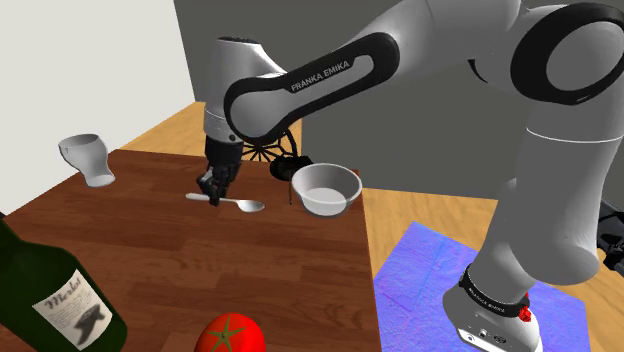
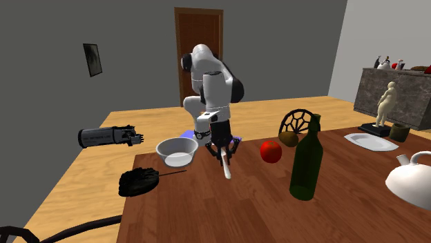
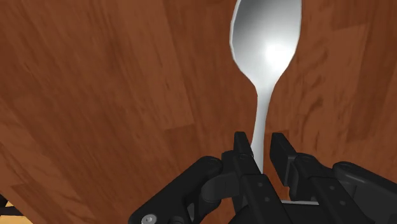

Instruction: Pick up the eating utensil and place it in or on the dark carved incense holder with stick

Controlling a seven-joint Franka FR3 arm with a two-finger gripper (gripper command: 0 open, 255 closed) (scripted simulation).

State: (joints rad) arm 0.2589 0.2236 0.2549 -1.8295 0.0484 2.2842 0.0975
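Note:
The silver spoon [image 1: 240, 205] is held above the brown wooden table [image 1: 150, 250], its bowl pointing toward the white bowl. My black gripper [image 1: 212, 186] stands over the handle end, and in the wrist view its fingers [image 3: 242, 153] are closed tight on the thin handle of the spoon [image 3: 267, 44]. From across the table the spoon [image 2: 226, 166] hangs in the gripper [image 2: 220, 149], clear of the tabletop. The dark carved incense holder [image 2: 140, 181] with its thin stick sits on the far side of the white bowl, dark holder [image 1: 291, 166].
A white bowl [image 1: 325, 190] stands between spoon and holder. A red tomato [image 1: 229, 334], a dark green bottle [image 1: 55, 295] and a white jug [image 1: 86, 159] share the table. A spoked wheel ornament [image 2: 298, 124] stands by its edge. A blue mat [image 1: 470, 290] covers the floor beside the stand.

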